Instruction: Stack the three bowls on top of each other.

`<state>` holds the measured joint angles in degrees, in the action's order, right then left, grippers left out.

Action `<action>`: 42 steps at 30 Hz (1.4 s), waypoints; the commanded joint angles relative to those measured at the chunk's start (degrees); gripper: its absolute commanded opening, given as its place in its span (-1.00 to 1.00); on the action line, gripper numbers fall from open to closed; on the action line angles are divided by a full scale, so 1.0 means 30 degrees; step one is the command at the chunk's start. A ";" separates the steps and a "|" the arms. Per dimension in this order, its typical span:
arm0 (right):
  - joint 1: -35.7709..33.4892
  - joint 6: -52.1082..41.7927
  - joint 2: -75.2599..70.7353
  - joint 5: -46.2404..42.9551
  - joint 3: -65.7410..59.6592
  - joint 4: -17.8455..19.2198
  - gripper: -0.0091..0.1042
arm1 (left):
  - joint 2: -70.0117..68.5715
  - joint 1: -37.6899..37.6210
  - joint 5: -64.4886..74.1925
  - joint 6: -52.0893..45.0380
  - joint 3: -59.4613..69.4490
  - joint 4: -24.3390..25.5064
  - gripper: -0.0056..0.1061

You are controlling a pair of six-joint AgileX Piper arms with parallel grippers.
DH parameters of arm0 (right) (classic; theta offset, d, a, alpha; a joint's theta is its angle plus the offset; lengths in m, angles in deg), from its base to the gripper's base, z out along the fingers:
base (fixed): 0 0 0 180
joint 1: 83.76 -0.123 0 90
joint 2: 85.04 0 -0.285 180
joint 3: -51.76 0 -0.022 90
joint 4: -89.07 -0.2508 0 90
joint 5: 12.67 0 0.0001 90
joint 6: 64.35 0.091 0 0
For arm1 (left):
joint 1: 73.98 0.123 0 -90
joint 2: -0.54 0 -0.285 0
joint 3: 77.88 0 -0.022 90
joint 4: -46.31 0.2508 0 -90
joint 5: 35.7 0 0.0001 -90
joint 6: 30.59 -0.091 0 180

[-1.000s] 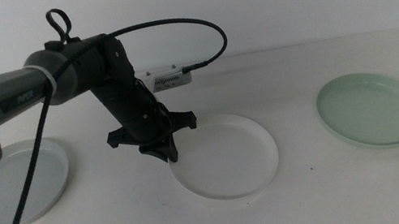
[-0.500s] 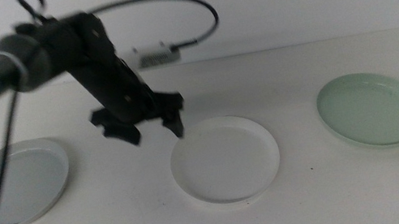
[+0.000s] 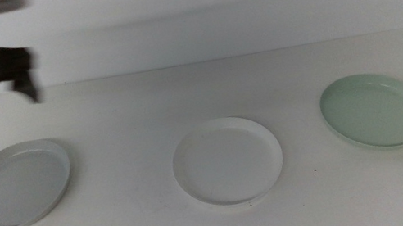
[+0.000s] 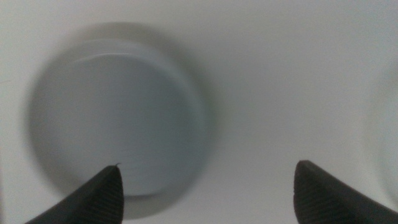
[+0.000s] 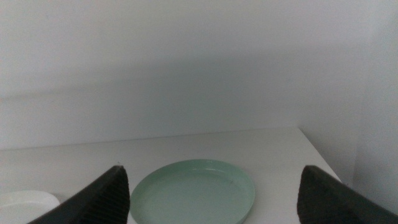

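White table point(image 3: 146, 222), pale wall point(image 3: 249, 5)

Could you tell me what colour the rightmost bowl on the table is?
Pale mint green bowl, clearest in the middle view.

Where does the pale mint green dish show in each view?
Middle view: the pale mint green shallow round dish sits at the table's right end.
Left wrist view: not in it.
Right wrist view: low centre, between the right tool's jaws.
Shared landmark: the white round dish, a sliver in the right wrist view.
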<state>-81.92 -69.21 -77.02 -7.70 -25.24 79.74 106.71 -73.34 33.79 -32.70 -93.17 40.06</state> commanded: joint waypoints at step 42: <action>0.0150 -0.0034 -0.0077 -0.0149 -0.0070 0.0003 0.80 | 0.8100 0.7830 -0.4798 -0.7368 0.1497 -0.2283 0.72</action>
<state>-81.92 -69.21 -77.02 -7.70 -25.24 79.74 130.31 -49.99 19.40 -54.35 -88.61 33.88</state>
